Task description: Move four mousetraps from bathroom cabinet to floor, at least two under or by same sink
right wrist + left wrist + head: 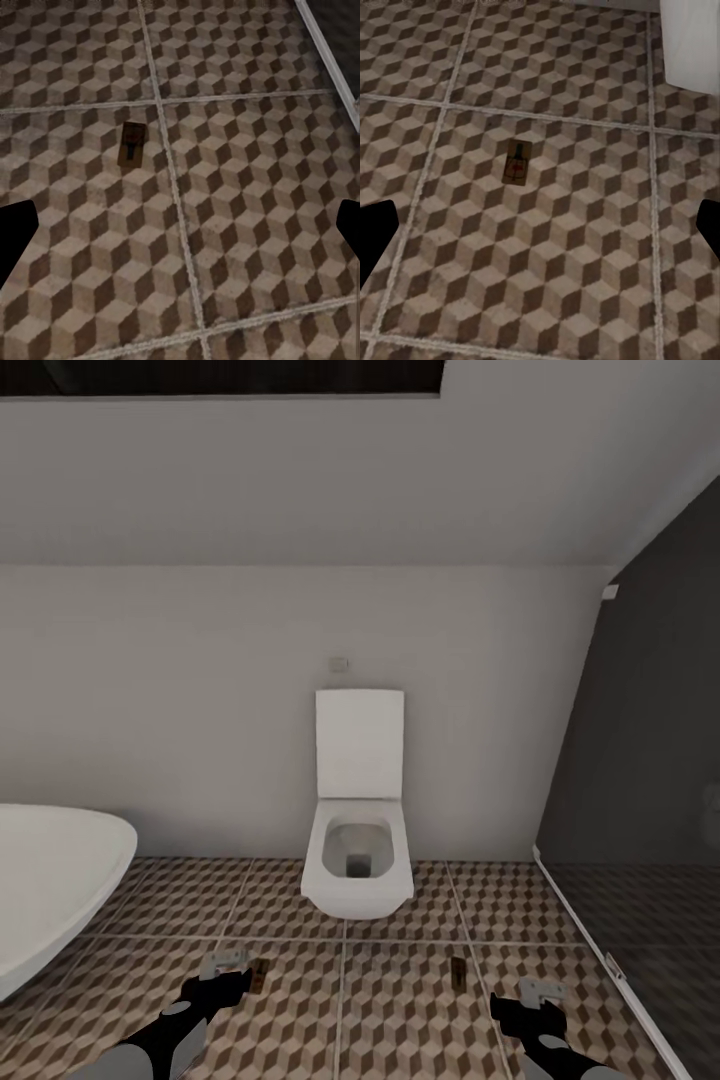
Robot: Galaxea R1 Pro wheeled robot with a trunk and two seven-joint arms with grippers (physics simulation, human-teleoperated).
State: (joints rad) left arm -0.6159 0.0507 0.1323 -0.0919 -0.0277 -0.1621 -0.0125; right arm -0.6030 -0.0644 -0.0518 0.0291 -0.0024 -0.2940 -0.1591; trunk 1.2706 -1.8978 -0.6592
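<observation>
Two mousetraps lie flat on the cube-patterned bathroom floor [400, 1000] in front of the toilet. One mousetrap [258, 975] rests just right of my left gripper [226, 966]; the left wrist view shows this mousetrap [517, 162] with its red mark, below and ahead of the open left gripper [540, 232]. The other mousetrap [458, 971] lies left of my right gripper [538, 994]; it appears as a mousetrap [133, 142] ahead of the open right gripper [180, 232]. Both grippers hold nothing. The cabinet and the sink are out of view.
A white toilet [358, 850] stands against the far wall in the middle. A white rounded bathtub [50, 890] fills the left side. A dark glass shower partition [640, 780] with a white floor rail [590, 940] closes off the right.
</observation>
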